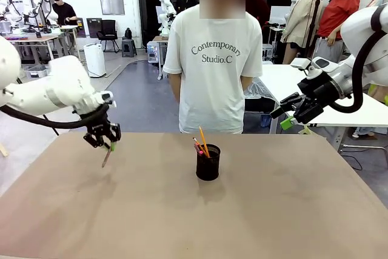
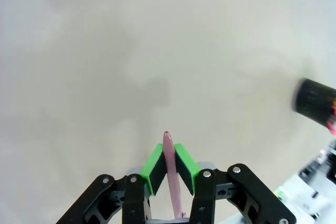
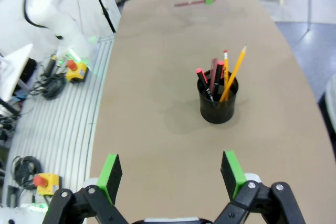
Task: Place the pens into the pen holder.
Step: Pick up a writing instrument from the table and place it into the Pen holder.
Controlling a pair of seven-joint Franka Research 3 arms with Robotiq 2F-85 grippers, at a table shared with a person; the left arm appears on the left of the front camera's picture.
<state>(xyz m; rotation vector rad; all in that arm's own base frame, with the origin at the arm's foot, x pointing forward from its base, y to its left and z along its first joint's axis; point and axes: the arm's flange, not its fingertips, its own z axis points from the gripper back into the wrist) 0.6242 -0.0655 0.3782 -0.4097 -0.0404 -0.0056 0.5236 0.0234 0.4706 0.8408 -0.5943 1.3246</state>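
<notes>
Gripping pinkish-brown pen (image 2: 171, 174): left fingers (image 2: 155, 167) | right fingers (image 3: 232, 172) apart | pen holder (image 1: 208, 162) mid-table

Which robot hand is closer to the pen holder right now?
Hard to call. The left hand, shut on a pink pen, hangs low over the table to the left of the holder. The open right hand is raised to its right, off the table's far edge.

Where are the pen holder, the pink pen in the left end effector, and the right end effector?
pen holder (image 1: 208, 164), front view, mesh wall.
pink pen (image 2: 170, 169), left wrist view, shaft between pads.
right end effector (image 3: 170, 174), right wrist view, midway between open fingertips.
</notes>
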